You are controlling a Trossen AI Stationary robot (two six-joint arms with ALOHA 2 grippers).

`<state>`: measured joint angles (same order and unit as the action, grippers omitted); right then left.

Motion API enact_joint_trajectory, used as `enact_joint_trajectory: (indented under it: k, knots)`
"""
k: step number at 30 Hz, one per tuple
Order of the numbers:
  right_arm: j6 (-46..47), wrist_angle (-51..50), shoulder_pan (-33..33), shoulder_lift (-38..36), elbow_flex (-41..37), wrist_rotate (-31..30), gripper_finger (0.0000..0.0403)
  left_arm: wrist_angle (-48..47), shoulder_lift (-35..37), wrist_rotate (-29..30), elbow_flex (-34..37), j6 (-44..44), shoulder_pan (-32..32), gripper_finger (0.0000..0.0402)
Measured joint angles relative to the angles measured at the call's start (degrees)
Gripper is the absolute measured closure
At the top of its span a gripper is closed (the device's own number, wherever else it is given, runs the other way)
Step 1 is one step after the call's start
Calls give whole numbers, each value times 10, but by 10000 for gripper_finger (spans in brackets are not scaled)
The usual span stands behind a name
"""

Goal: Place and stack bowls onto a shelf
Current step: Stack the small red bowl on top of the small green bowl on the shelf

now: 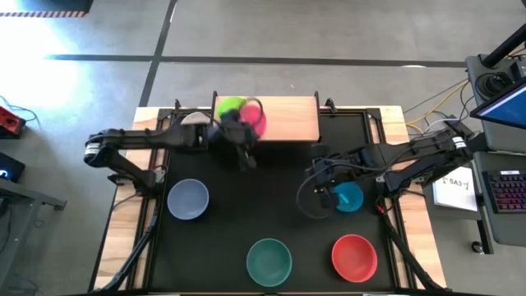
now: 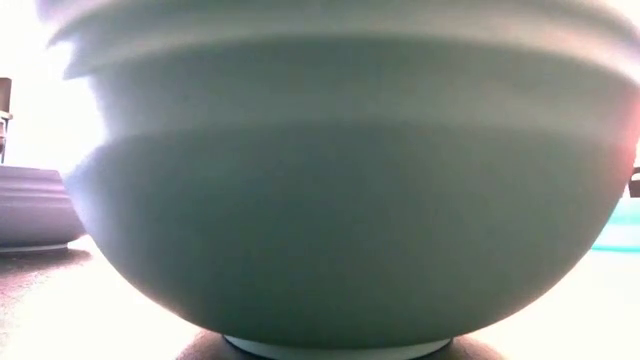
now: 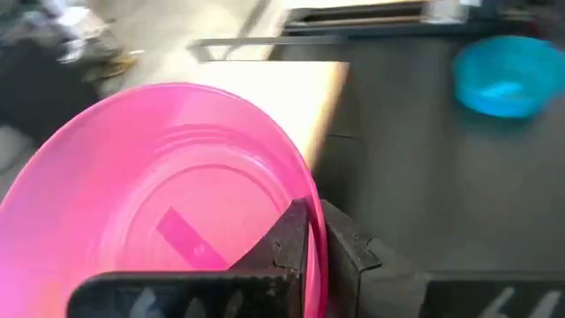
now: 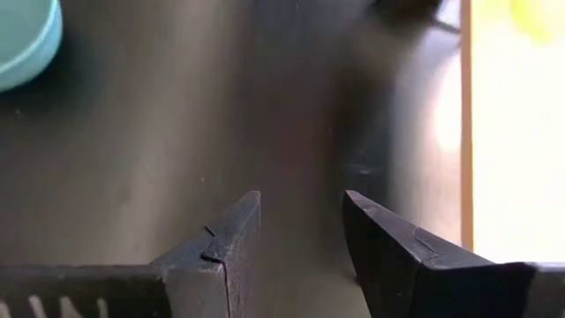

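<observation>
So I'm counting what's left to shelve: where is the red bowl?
In the high view the red bowl sits on the table's near right corner, beside the green bowl and in front of the blue bowl.

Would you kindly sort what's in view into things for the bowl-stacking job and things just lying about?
Job:
magenta bowl in left gripper
green bowl on shelf
lavender bowl
teal bowl
red bowl
blue bowl

Lying about:
keyboard
paper

A robotics lab: bare concrete floor, cabled workbench, monitor and keyboard alongside.
</observation>
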<state>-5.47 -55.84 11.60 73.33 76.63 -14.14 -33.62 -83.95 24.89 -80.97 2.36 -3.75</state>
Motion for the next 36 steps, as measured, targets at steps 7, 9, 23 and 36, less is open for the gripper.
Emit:
enact_joint_trajectory:
  k: [7, 9, 23, 36]
  knots:
    - [29, -11, 0, 1, -19, 1, 256, -63, 2, 6, 2, -18, -121, 399]
    - [34, -11, 0, 1, -19, 1, 257, -75, -4, 3, 2, -26, -153, 399]
    - [41, -10, 0, 1, -20, 1, 259, -55, -37, -95, 9, -14, -230, 399]
    - [40, -11, 0, 1, -20, 1, 257, -60, -50, -98, 6, -12, -229, 339]
